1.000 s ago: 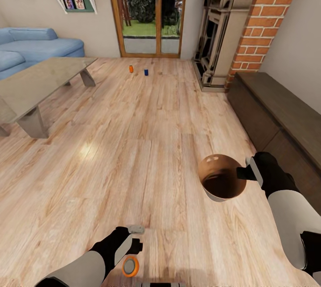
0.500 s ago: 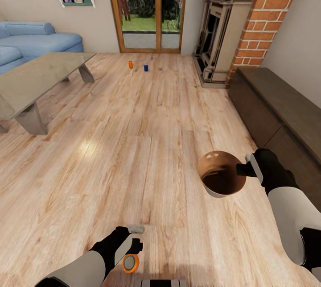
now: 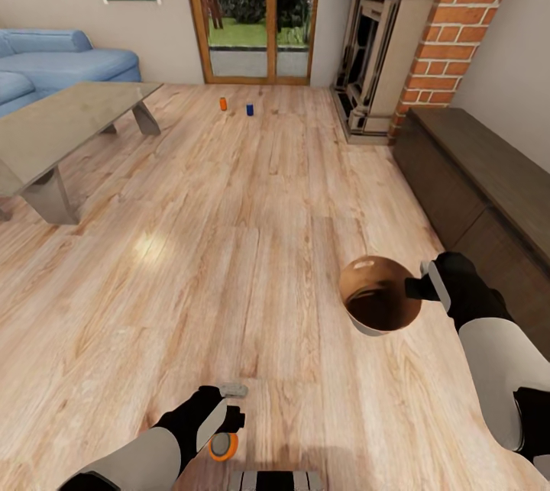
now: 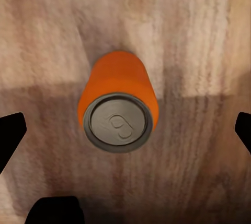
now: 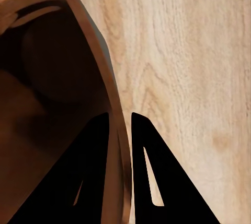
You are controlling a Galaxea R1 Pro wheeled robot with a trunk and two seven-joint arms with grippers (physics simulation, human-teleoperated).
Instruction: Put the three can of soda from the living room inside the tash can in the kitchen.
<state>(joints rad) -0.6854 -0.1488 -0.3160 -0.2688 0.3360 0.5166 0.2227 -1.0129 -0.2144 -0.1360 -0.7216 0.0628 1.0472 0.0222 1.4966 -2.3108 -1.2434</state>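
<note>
An orange can of soda [image 3: 223,446] stands upright on the wood floor right under my left gripper [image 3: 231,416]. In the left wrist view its silver top [image 4: 118,124] faces the camera, and the left gripper [image 4: 125,132] is open with its black fingertips [image 4: 10,139] wide apart on either side. Another orange can [image 3: 223,104] and a blue can [image 3: 250,109] stand far off by the glass doors. My right gripper [image 3: 417,289] is shut on the rim of the tash can [image 3: 380,306], held above the floor. Its fingers [image 5: 149,172] pinch the bin wall [image 5: 112,93].
A low grey coffee table [image 3: 53,132] and a blue sofa [image 3: 61,63] lie at the left. A dark low cabinet [image 3: 481,185] runs along the right wall beside the brick fireplace [image 3: 397,48]. Open wood floor [image 3: 252,231] stretches toward the glass doors [image 3: 252,10].
The whole view has slid upward as the camera moved. The near orange can now sits closer under my left hand. The right gripper still holds the bin the same way.
</note>
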